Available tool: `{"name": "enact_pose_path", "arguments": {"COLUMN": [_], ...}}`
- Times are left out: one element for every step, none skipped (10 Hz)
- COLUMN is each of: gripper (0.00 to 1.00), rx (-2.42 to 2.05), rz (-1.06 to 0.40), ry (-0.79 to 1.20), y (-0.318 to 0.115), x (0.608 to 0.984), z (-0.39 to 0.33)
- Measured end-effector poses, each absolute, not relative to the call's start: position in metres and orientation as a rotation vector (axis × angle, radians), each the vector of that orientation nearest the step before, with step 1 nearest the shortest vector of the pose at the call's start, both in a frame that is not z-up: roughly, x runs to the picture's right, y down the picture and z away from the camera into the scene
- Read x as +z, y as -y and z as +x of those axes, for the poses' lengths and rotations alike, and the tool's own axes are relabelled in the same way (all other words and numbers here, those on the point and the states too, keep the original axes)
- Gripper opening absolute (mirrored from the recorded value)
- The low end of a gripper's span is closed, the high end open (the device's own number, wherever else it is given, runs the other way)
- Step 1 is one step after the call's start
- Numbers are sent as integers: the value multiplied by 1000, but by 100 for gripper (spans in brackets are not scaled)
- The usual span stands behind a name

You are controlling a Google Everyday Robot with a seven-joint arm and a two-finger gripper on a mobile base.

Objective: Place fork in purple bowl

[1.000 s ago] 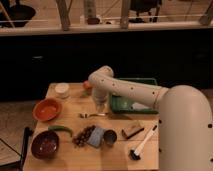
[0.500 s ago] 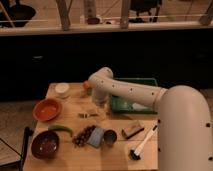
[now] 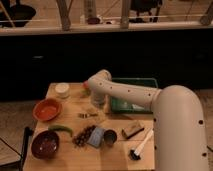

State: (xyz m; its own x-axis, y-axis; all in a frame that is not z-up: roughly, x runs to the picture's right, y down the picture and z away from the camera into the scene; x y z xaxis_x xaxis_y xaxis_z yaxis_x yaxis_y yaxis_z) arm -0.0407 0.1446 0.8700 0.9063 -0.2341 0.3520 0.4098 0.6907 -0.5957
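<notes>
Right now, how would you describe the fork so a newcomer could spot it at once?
On the wooden table, look near the middle, just nearer the camera than the end effector. The fork lies there, right of the orange bowl. It is small, slim and silver, unlike the larger white-handled brush at the table's right.

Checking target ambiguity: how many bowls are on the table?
2: orange bowl at the left edge, purple bowl at the front-left corner. The gripper hangs mid-table, behind the fork; the arm could hide more.
</notes>
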Motion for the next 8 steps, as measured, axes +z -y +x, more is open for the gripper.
{"name": "enact_pose_path", "arguments": {"gripper": [80,80,80,80,80,80,80,80], "rx": [-353,-340,-333,-332,-333,-333,-334,-340], "rz": [-713,-702,-690,-683,-680,-679,-680,-682], "ry": [256,254,254,254,254,256,257,261], "y": [-142,-141,-141,-141,-141,-141,-143,-144], "x": [869,870,870,871,872,874,876,878], "z": [-40,-41,-43,-46,-47,-49,-50,-53]}}
